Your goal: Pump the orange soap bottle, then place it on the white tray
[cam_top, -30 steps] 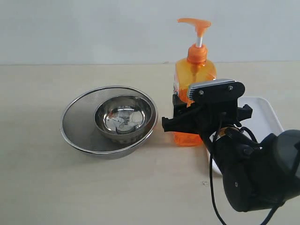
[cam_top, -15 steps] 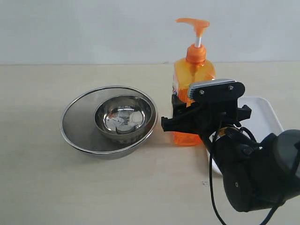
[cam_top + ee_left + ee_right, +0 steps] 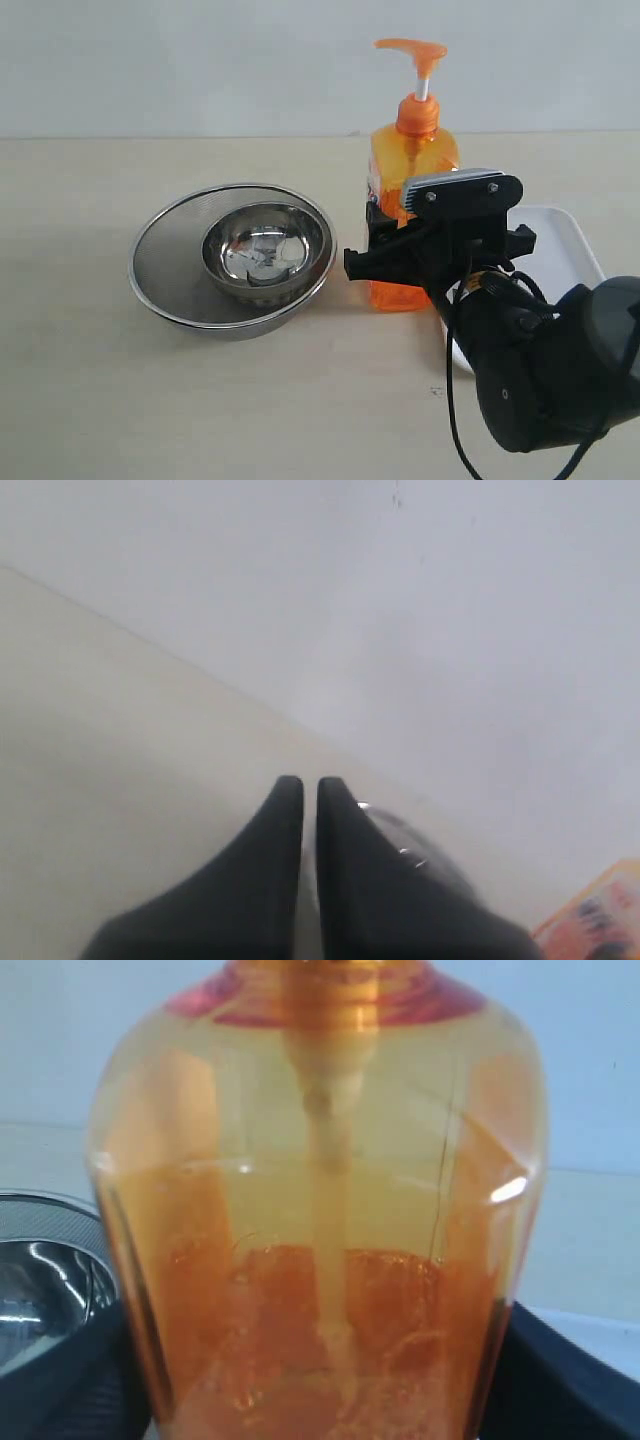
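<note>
Pale wood-toned tabletop point(image 3: 90, 400) runs back to a plain white wall point(image 3: 200, 60). In the exterior view, a tall translucent orange soap bottle point(image 3: 412, 160) with a rectangular body and a pump head on a white stem stands upright at centre right. It is just left of the flat, shallow white tray point(image 3: 565, 240) with rounded corners, and not on it. Left of the bottle, a small round steel bowl point(image 3: 312, 258) sits inside a wider round steel mesh bowl point(image 3: 160, 270).

The black right gripper point(image 3: 437, 250) reaches in from the lower right, and its bulky arm covers part of the tray. It clasps the bottle's lower body from both sides. Only the right wrist view shows the contact: dark fingers point(image 3: 60, 1380) lie against both flanks, with liquid in the lower part of the bottle.

The exterior view does not take in the left gripper point(image 3: 310, 790). The left wrist view shows it pointing toward the table's far edge and the wall. Its tips are almost together with a thin slit between them, and they hold nothing. A blurred scrap of orange label sits at that frame's lower right corner.
</note>
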Robot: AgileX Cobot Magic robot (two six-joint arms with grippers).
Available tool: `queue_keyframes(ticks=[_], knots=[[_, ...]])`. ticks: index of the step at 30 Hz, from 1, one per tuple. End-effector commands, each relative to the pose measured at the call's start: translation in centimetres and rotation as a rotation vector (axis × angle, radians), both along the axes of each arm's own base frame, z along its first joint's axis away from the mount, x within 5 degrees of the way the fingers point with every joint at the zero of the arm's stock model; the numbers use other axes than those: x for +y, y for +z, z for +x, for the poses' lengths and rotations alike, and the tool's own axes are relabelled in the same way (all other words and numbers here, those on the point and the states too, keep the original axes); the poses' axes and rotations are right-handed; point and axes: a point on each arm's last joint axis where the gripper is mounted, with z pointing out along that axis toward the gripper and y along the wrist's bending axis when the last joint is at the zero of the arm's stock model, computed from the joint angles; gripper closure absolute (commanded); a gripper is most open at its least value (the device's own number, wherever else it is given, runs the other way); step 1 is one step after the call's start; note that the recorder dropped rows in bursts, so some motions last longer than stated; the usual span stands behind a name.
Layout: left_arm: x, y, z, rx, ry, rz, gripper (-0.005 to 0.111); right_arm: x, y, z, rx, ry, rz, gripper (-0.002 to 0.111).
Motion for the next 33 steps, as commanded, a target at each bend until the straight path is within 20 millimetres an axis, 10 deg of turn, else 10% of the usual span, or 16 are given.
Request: queue_keyframes(ticks=[1, 15, 26, 33], knots=[[0.0, 0.7, 0.0, -0.058, 0.003, -0.363, 0.102, 0.2, -0.4, -0.1, 0.051, 0.019, 0.015, 0.092], [-1.3, 12.8, -1.4, -0.124, -0.144, 0.097, 0.102, 0.5, -0.4, -0.2, 0.052, 0.059, 0.011, 0.092], [-4.2, 20.8, 6.7, 0.143, -0.677, 0.745, 0.102, 0.5, -0.5, -0.2, 0.063, 0.061, 0.011, 0.092], [-4.6, 20.0, 12.4, 0.065, -0.985, 1.243, 0.102, 0.5, -0.6, -0.2, 0.071, 0.063, 0.008, 0.092]])
